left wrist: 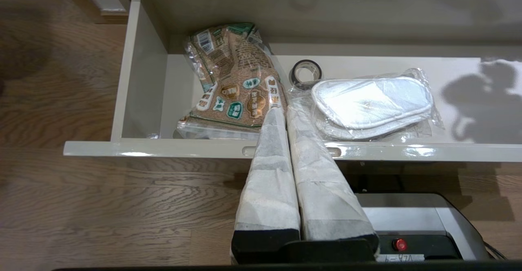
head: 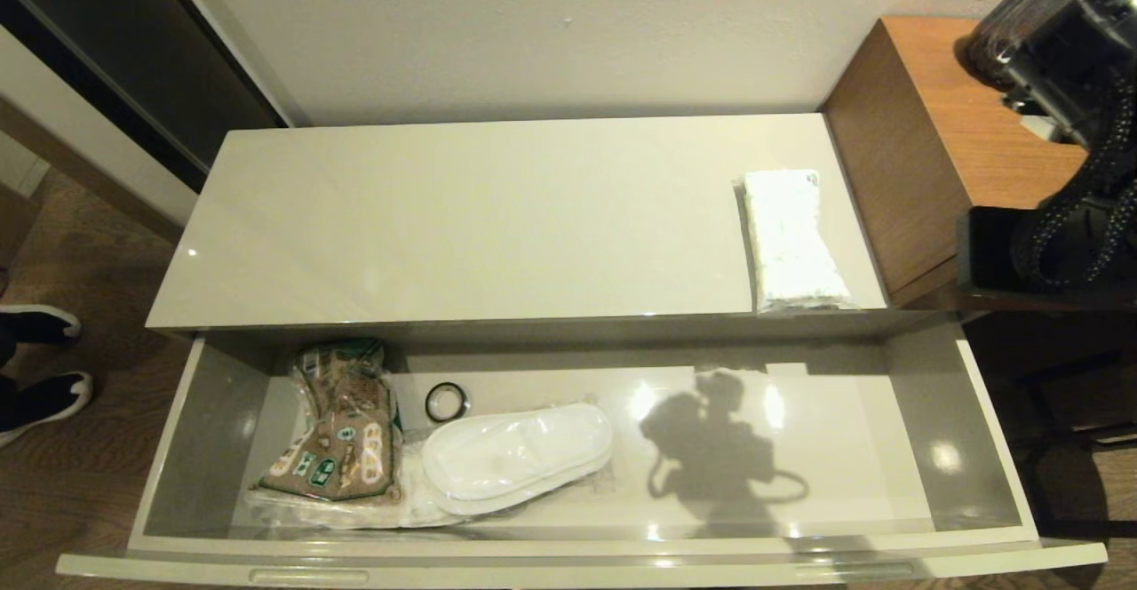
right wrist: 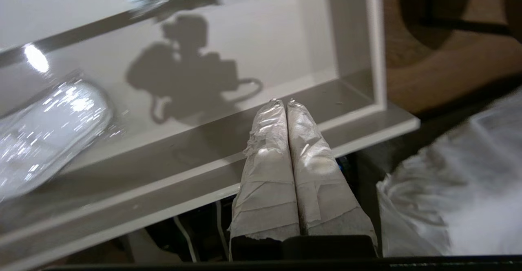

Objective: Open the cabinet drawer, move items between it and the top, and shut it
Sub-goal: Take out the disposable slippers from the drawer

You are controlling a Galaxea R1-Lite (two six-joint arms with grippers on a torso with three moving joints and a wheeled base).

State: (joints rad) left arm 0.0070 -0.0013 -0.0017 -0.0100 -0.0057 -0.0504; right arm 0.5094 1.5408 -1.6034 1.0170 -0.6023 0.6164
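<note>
Beyond the closed, empty right tool (right wrist: 286, 101), apparently well aside, wrapped slippers (right wrist: 49, 128) inside drawer (right wrist: 359, 46).

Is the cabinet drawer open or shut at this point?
Open: the cabinet drawer is pulled well out from under the top, its inside exposed with the slippers lying in it.

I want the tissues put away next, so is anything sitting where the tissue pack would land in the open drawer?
Nothing visible. The tissue pack lies at the right end of the top; the drawer floor below it is bare. The slippers, brown packet and black ring lie in the left half.
</note>
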